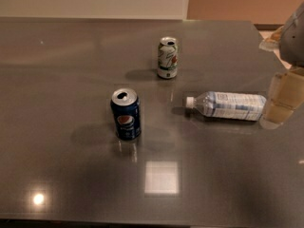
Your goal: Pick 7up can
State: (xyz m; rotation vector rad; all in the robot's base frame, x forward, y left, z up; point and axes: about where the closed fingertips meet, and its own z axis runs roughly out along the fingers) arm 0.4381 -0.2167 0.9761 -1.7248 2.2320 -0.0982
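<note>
Nearest me on the tabletop point(61, 175), at about 8 o'clock from centre, a Pepsi can point(126, 114) stands upright. Out at 3 o'clock a water bottle point(228, 106) lies on its side, cap toward centre. The gripper point(278, 103) hangs at the bottle's base by that edge; it is open. Farthest, at 12 o'clock, the 7up can point(167, 57) stands upright and alone, so I judge a path in beyond the bottle open.

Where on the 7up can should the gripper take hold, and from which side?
Its middle wall, from the right, where the gripper hangs past the bottle. The 7up can stands upright, clear on all sides.
</note>
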